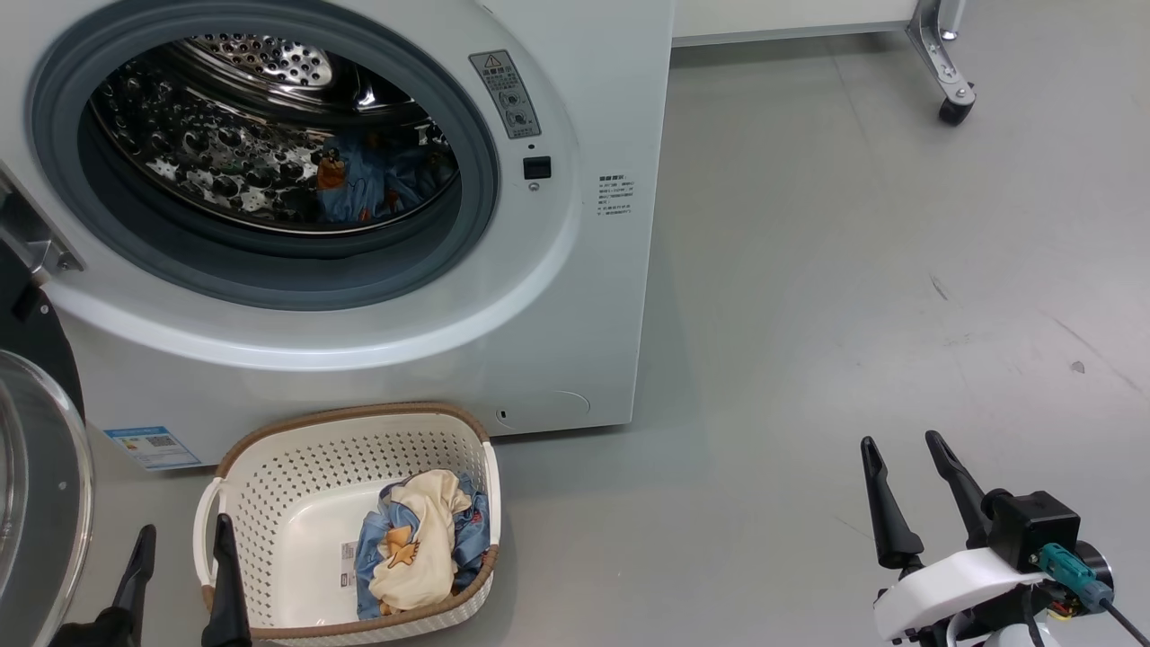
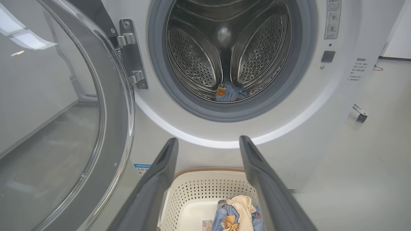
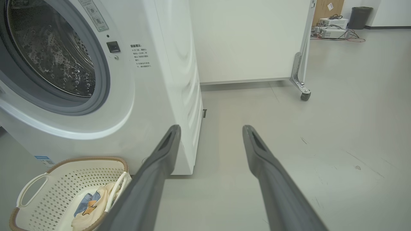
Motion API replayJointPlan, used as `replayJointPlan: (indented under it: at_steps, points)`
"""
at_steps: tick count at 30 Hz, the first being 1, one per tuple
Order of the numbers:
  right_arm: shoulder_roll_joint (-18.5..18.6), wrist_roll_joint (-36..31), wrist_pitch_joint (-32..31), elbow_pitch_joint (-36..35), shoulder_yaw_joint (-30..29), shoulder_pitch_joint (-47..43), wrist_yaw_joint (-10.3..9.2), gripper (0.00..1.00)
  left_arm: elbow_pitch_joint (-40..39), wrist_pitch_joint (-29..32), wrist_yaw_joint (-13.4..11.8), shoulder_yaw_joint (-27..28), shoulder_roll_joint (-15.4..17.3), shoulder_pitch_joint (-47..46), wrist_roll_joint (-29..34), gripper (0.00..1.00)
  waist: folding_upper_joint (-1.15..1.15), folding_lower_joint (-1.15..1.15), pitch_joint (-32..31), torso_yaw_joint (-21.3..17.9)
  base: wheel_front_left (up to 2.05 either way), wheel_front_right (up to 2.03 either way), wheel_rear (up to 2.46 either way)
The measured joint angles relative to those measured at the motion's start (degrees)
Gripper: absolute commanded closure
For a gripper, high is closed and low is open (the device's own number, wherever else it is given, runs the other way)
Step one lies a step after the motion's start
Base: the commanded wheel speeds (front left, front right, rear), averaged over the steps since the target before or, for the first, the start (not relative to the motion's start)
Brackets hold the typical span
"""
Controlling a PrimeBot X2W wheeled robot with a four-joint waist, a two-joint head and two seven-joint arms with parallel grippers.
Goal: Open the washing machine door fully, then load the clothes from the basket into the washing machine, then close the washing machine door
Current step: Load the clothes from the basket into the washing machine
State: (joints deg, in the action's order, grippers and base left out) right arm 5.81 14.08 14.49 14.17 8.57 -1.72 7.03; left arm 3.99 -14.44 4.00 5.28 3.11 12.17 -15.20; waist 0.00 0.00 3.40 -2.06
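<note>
The white washing machine (image 1: 575, 296) stands with its round door (image 1: 36, 485) swung wide open to the left; the door's glass bowl (image 2: 48, 128) fills the left of the left wrist view. One blue garment (image 1: 373, 180) lies in the steel drum (image 2: 224, 61). The cream basket (image 1: 296, 503) sits on the floor before the machine, holding blue and cream clothes (image 1: 418, 544) in its right half. My left gripper (image 1: 184, 535) hovers open at the basket's left handle, holding nothing. My right gripper (image 1: 903, 449) stands open over bare floor to the right, apart from the basket.
A white panel on a caster wheel (image 1: 954, 110) stands behind the machine to the right. Grey floor (image 1: 853, 270) stretches to the right. Boxes and cables (image 3: 334, 24) lie far back. The basket (image 3: 48, 192) sits close against the machine's front.
</note>
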Motion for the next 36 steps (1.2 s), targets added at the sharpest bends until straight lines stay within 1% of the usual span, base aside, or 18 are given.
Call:
replayJointPlan:
  at_steps: [18,25,36]
  points:
    - [-0.1,0.2,0.0,-0.8,-0.5,0.0,0.00,0.00,-1.4,0.0,0.1,0.0,-0.2,0.2,0.1,0.00,0.00,0.00,1.8,0.2,0.00,0.00,0.00]
    - [-0.2,0.2,0.0,-1.0,-0.6,0.1,0.00,0.00,-1.6,0.0,0.5,-0.2,-0.3,0.1,0.1,0.00,0.00,0.00,3.7,0.4,0.00,0.00,0.00]
    - [-0.1,0.2,0.0,-2.3,-0.8,0.4,0.00,0.00,-1.7,0.0,0.8,-1.9,-0.4,-2.0,0.1,0.00,0.00,0.00,8.3,0.6,0.00,0.00,0.00]
